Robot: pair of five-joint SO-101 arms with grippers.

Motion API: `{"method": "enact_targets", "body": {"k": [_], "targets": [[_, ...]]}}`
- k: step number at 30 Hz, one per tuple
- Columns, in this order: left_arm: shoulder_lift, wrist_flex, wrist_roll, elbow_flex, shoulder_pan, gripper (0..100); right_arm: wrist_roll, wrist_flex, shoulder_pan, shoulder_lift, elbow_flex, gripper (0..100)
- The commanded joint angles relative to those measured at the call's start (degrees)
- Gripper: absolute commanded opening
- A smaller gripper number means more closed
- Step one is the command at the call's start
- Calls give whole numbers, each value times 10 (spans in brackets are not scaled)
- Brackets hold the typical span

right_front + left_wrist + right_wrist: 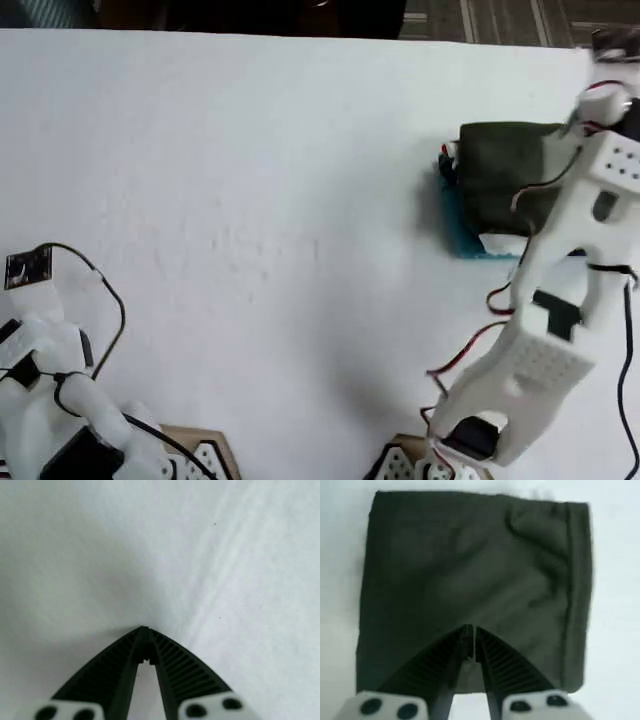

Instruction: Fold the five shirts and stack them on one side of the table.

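Dark green shirt (505, 170), blue shirt (455, 225), white table (250, 200)

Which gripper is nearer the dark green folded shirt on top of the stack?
Right. The right gripper is directly above the dark green shirt, shut. The left gripper, also shut, is over bare table, away from the shirt.

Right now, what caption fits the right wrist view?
Shut right gripper over a folded dark shirt on a white table.
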Motion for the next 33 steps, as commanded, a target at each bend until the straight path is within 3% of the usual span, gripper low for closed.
{"method": "enact_targets", "body": {"k": [1, 12, 17, 23, 33], "targets": [[-15, -5, 8, 0, -4, 28, 4, 4, -32, -84, 134, 19], [-15, -5, 8, 0, -4, 28, 10, -195, -4, -97, 327, 19], [-15, -5, 8, 0, -3, 28, 37, -236, -7, -99, 392, 19], [-15, -5, 8, 0, -3, 28, 38, -210, -5, -151, 369, 19], [-23, 41, 5, -26, -3, 27, 36, -160, -10, -430, 360, 19]]}}
